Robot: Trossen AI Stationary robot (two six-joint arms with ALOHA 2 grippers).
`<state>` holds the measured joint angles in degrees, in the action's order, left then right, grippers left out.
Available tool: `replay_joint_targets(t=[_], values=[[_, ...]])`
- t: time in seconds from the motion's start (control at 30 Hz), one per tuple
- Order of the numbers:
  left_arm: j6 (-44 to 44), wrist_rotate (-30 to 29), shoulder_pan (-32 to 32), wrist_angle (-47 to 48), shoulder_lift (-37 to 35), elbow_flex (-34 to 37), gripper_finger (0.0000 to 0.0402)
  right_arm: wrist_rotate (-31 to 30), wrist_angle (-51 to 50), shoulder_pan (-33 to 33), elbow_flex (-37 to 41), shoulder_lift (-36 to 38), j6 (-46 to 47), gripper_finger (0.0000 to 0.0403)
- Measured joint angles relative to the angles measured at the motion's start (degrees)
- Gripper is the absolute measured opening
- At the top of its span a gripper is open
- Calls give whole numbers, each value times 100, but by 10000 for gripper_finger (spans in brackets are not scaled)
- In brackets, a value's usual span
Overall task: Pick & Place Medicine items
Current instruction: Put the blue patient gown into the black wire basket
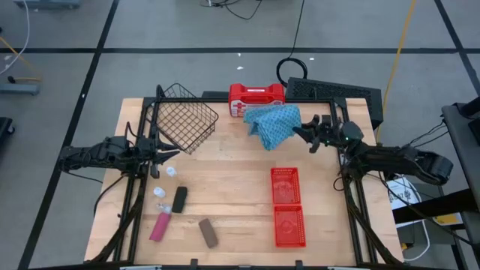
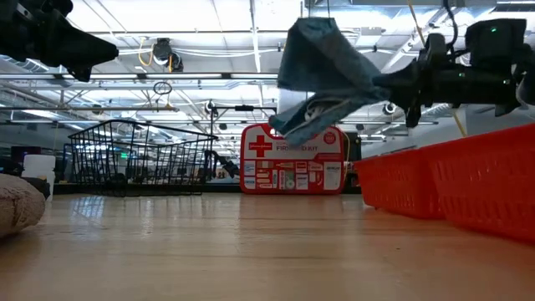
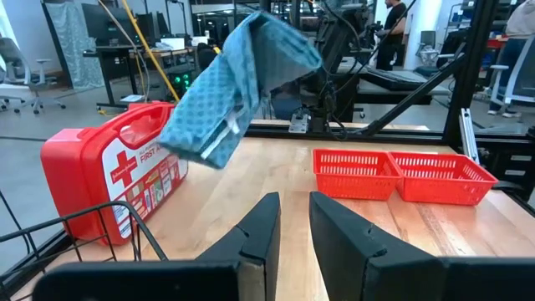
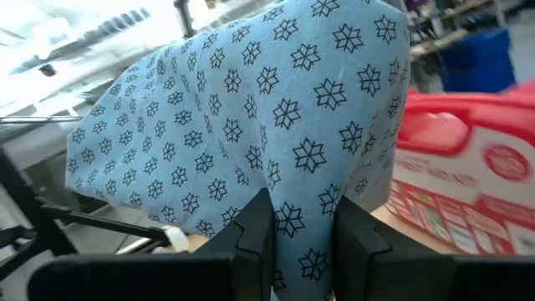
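At two o'clock, my right gripper clamps the blue cloth aloft — risk: it drops onto the first-aid case; left gripper idle, slightly parted.

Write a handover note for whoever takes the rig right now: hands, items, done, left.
Right hand: shut on the blue cloth, held in the air near the red first aid case.
Left hand: open, empty, above the table beside the wire basket.
Items: white bottles, black piece, pink piece and brown piece all lie on the table's front left.
Done: no medicine item placed; the red bins look empty.
Left: put the cloth down, then pick and place every item.
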<state>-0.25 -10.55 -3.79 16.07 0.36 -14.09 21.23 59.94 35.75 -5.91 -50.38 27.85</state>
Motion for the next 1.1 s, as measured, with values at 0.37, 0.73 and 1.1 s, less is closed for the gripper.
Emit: replay_joint_targets(t=[0.37, 0.73, 1.1], values=[[0, 0, 0, -1, 0, 0, 74, 4, 2, -336, -2, 311, -76, 62], [5, 0, 0, -33, 0, 0, 74, -9, 26, -404, -4, 311, -141, 62], [-1086, -239, 0, -1643, 0, 0, 74, -9, 263, -404, -11, 311, 145, 62]])
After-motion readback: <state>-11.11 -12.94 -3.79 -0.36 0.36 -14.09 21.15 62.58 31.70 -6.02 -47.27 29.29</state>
